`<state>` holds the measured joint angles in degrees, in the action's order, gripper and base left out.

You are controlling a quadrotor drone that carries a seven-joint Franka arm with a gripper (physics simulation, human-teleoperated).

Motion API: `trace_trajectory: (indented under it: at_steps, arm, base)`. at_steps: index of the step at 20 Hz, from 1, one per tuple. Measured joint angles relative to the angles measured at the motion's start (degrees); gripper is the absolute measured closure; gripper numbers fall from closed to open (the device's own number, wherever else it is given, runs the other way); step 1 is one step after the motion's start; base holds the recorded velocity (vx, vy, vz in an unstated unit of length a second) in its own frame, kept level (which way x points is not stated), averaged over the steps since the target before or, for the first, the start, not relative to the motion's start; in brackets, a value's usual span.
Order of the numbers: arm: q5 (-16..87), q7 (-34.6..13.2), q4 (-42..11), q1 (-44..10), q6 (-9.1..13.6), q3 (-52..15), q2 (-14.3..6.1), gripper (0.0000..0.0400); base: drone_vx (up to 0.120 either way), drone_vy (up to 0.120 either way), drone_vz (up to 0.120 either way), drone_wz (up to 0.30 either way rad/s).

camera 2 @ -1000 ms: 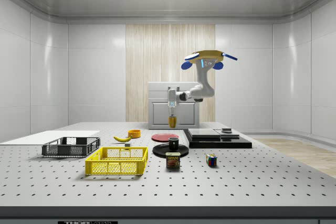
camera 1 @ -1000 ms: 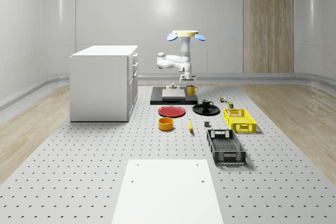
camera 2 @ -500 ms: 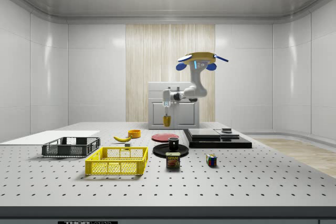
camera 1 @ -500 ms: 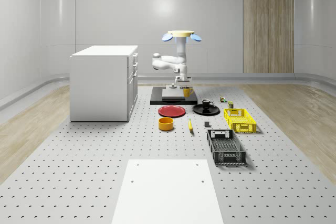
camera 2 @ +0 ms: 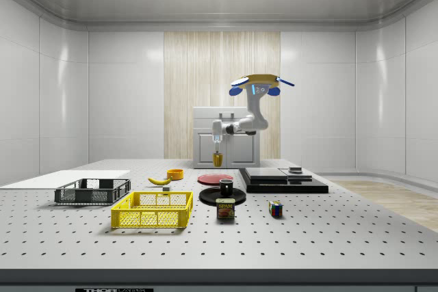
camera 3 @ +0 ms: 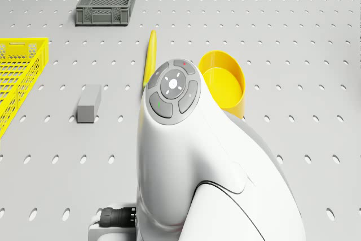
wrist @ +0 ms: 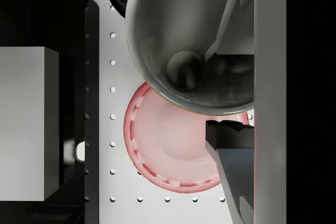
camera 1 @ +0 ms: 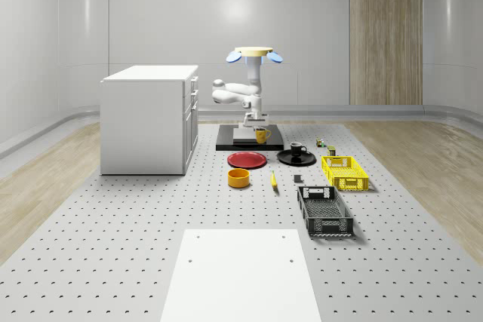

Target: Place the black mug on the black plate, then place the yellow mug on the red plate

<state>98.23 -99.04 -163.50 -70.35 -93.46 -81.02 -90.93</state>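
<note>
Fingers (wrist: 231,135) clamped on yellow mug (camera 1: 261,136) rim, drone (camera 1: 253,53) hovering above table, red plate (wrist: 178,145) not yet directly below mug, move over it, then descend

Yellow mug (camera 1: 261,135), red plate (camera 1: 247,160), black plate (camera 1: 296,158)

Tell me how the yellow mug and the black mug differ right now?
The yellow mug hangs in the air, gripped by the pincer under the hovering drone; the black mug stands on the black plate. One is yellow, the other black. Both are upright and have handles.
</note>
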Motion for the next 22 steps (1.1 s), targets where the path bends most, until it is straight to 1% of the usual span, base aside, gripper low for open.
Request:
trace_trajectory:
  at_steps: [4, 15, 18, 22]
  arm:
    - [0.0, 0.0, 0.0, 0.0, 0.0, 0.0, 0.0, 0.029]
    - [0.0, 0.0, 0.0, 0.0, -0.1, 0.0, -0.1, 0.029]
    - [0.6, 0.0, 0.1, -0.1, -0.3, 0.7, -0.1, 0.029]
    - [3.2, -0.1, 0.6, -0.5, -1.2, 3.4, -0.2, 0.029]
  base:
    - [0.0, -0.12, -0.12, 0.0]
    - [0.0, -0.12, 0.0, 0.0]
    - [0.0, -0.013, 0.0, 0.0]
    - [0.0, 0.0, 0.0, 0.0]
